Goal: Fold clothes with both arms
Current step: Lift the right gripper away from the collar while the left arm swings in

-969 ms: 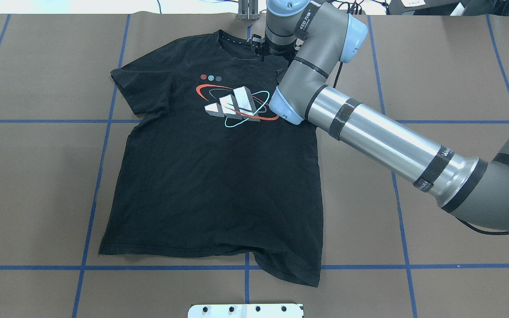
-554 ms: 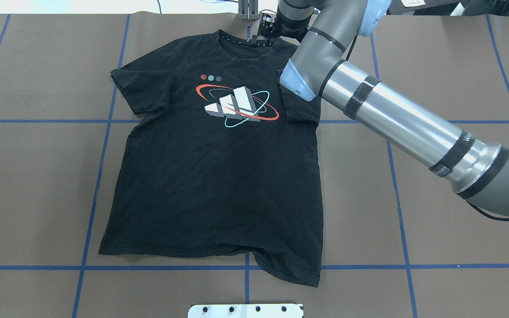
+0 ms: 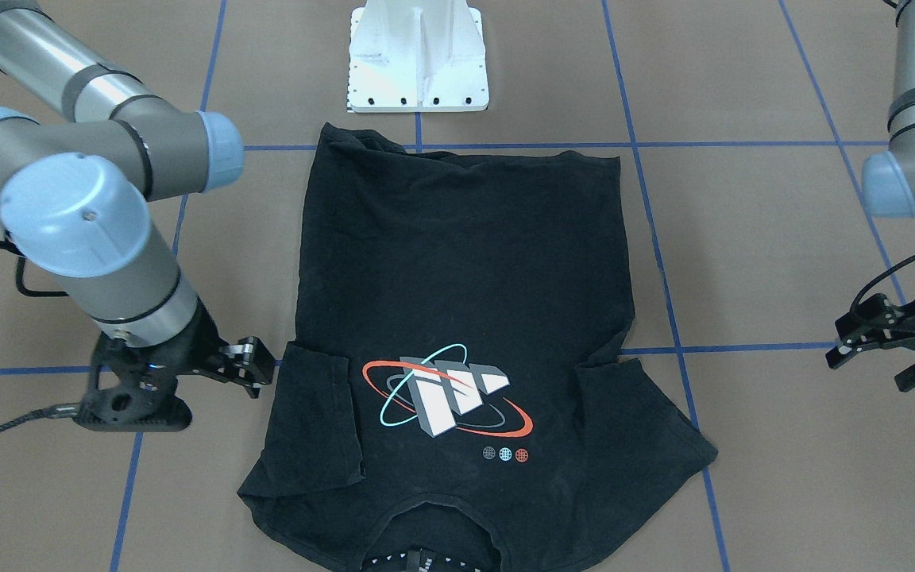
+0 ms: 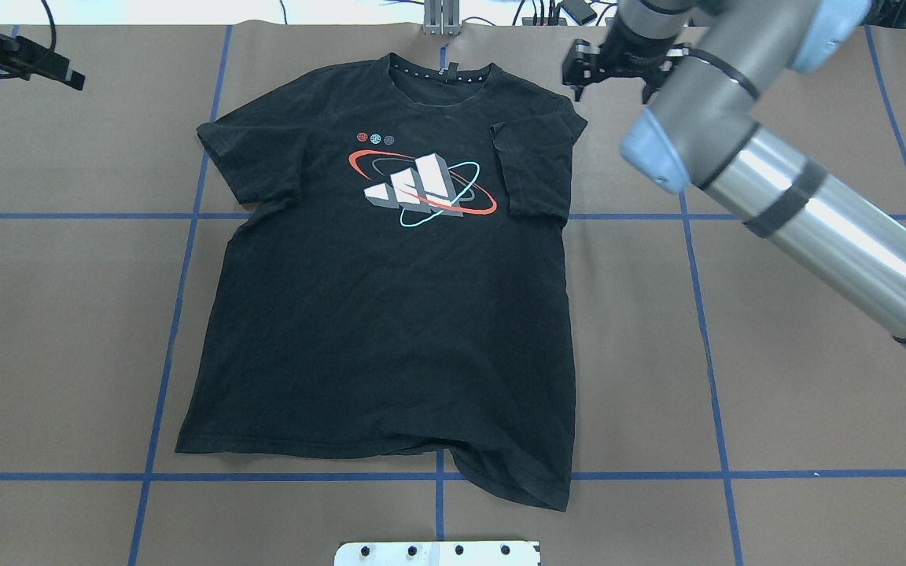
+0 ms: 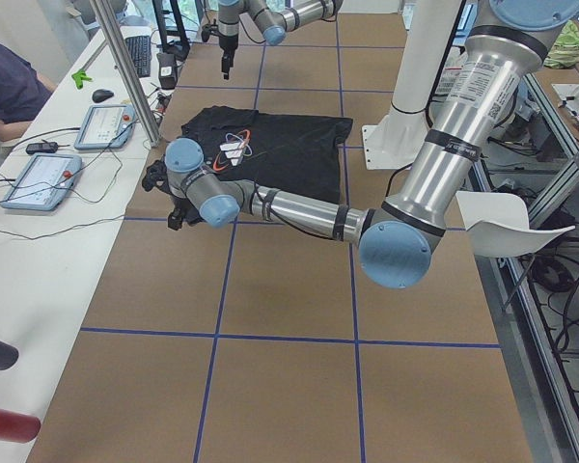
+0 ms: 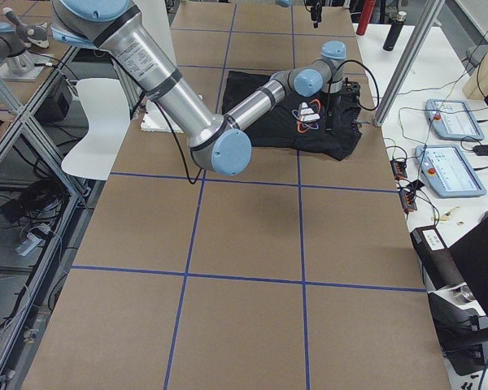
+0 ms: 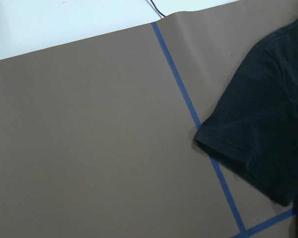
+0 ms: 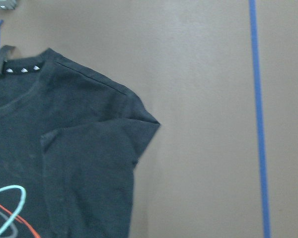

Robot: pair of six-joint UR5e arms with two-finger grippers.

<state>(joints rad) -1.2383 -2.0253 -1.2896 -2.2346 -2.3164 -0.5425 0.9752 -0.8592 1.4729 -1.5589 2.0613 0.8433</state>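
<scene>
My left gripper (image 3: 870, 367) and right gripper (image 4: 612, 79) hang spread, empty; the soft, limp T-shirt (image 4: 390, 314) should pinch easily at its shoulders.

table top: brown sheeting (image 4: 815, 440) marked into large squares by blue tape lines (image 4: 44, 475)
side bench: a white bench (image 5: 19, 289) along one long edge of the table, carrying two grey-framed screens (image 5: 41, 180), a keyboard (image 5: 140, 56) and a mouse (image 5: 101, 95)
post: a bare aluminium post (image 5: 125, 72) rises at the bench edge
person: seated at the bench in a dark top (image 5: 8, 87)
other side: metal-framed racks (image 6: 20, 114), my white moulded body shell, loose cables (image 6: 32, 203) low down
light: even and soft, faint shadows
</scene>
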